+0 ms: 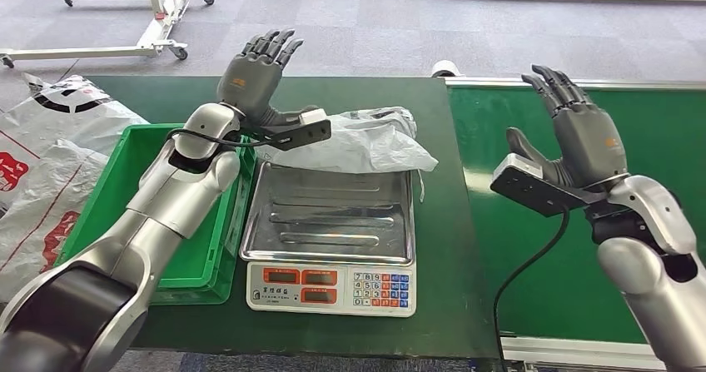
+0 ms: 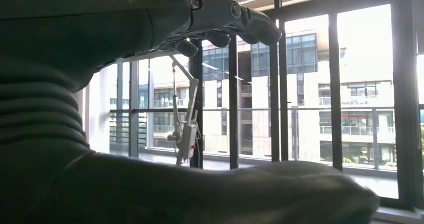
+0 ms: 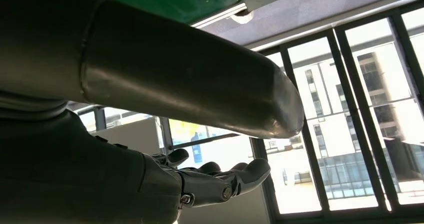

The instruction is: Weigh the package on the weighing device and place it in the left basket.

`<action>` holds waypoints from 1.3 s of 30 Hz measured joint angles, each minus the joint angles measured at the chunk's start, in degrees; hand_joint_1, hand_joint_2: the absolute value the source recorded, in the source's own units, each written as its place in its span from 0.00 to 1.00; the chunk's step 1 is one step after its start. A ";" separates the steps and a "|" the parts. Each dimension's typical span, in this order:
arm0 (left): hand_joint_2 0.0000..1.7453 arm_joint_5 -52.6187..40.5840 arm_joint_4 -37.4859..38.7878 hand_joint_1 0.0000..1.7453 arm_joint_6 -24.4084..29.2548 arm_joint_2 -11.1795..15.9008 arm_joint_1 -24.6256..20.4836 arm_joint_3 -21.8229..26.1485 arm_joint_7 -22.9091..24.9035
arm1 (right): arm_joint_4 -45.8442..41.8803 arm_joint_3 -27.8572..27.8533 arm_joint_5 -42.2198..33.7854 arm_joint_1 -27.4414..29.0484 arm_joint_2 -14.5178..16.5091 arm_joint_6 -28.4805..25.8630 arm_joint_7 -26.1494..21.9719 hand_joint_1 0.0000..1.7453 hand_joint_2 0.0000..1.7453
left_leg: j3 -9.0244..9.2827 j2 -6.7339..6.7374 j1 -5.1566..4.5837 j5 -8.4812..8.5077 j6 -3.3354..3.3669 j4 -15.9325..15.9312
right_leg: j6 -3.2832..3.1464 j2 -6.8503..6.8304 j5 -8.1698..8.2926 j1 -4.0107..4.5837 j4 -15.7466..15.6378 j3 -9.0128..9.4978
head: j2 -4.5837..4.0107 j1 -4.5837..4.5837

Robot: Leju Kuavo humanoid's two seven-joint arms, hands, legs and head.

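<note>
White plastic package (image 1: pixel 358 141) just beside raised, empty left robot hand (image 1: pixel 254 76)

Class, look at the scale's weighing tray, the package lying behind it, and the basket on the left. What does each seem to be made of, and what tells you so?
Weighing tray: most likely stainless steel, brushed and shiny, with pressed ridges and soft reflections.
Package: apparently thin plastic film, whitish grey and glossy, creased and crumpled.
Basket: probably moulded hard plastic, uniform bright green, with a thick smooth rim.
</note>
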 joint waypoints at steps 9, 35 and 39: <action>1.00 -5.45 14.68 0.00 -5.01 -5.11 -2.23 -5.40 0.34 | -1.91 0.00 0.89 5.01 0.37 -1.60 -1.52 0.00 0.00 | -0.07 0.02 -0.03 -0.03 0.04 -0.01 | 0.05 0.01 -0.03 -0.04 0.00 -0.04 | 0.00 0.01; 1.00 -1.72 24.34 1.00 -15.31 -8.72 0.17 -8.71 -2.40 | -3.34 -0.01 -1.72 9.90 1.99 -3.99 -5.54 0.00 0.00 | -0.06 -0.13 -0.09 0.07 0.25 -0.01 | 0.17 -0.11 0.01 -0.13 0.00 0.07 | 0.00 0.01; 1.00 -1.84 24.60 1.00 -14.71 -8.73 0.51 -8.71 -2.26 | -3.34 -0.01 -2.01 9.88 2.15 -4.00 -5.67 0.00 0.00 | -0.06 -0.13 -0.09 0.09 0.25 -0.01 | 0.18 -0.10 0.04 -0.12 0.00 0.08 | 0.00 0.01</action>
